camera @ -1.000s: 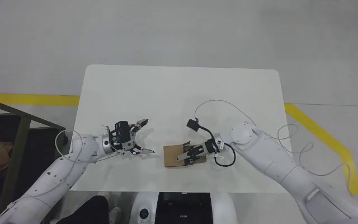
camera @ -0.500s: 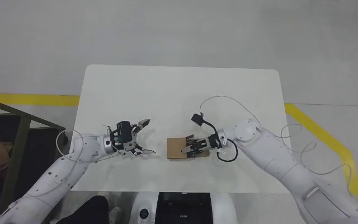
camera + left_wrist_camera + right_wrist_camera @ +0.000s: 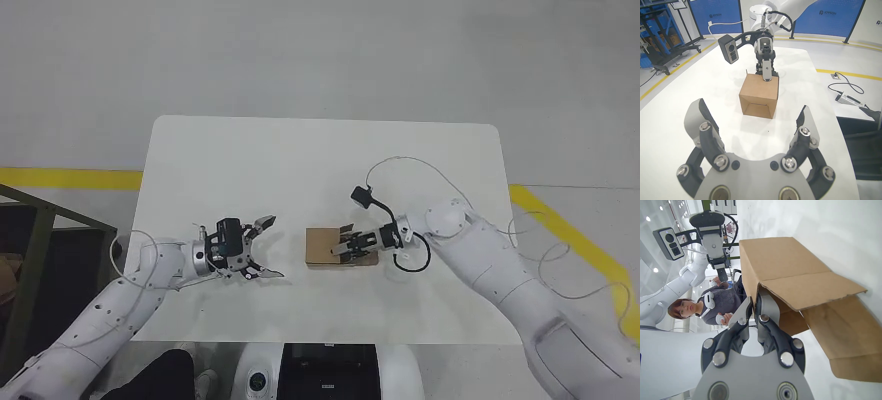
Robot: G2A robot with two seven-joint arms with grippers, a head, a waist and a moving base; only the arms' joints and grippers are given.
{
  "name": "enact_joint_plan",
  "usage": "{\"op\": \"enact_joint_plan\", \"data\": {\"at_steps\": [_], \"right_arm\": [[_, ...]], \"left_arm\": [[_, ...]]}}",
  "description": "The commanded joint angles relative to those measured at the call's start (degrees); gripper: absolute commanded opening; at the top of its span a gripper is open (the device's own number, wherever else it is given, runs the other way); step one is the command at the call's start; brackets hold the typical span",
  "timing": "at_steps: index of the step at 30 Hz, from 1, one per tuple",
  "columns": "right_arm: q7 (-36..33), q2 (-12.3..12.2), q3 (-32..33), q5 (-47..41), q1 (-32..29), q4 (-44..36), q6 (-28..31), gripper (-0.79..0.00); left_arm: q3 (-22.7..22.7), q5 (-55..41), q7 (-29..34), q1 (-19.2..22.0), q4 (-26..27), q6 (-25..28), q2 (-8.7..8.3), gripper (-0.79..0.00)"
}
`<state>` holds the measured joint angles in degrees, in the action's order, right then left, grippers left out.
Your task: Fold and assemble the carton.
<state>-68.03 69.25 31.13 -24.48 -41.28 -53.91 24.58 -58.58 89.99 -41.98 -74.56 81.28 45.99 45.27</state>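
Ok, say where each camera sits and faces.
Top view: overhead, looking down at the white table; both arms show.
Left wrist view: on that wrist, looking past the open left gripper at the brown cardboard carton.
Right wrist view: on that wrist, looking along the right gripper clamping that carton.
All share the carton.

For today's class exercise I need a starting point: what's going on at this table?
The right pincer is shut on one wall of the brown carton, which sits on the white table with an open end facing the left pincer. That pincer hovers open nearby, not touching it. The flaps are not yet folded shut.
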Motion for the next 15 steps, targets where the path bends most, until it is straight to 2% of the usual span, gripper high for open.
{"op": "enact_joint_plan", "data": {"at_steps": [1,8,15], "right_arm": [[-0.1,0.4,0.1,-0.4,0.3,0.9,0.5,0.000],[0.0,0.6,1.4,-0.2,0.3,1.1,0.9,0.000],[1.1,-0.9,4.4,3.0,-0.8,-3.4,-1.5,0.000]], "left_arm": [[0.4,0.2,0.1,0.2,-0.1,0.5,0.15,0.000],[1.9,2.1,-0.7,1.0,-1.2,0.1,0.70,0.000],[5.5,6.9,-3.2,3.1,-4.2,-2.8,1.94,0.000]]}}
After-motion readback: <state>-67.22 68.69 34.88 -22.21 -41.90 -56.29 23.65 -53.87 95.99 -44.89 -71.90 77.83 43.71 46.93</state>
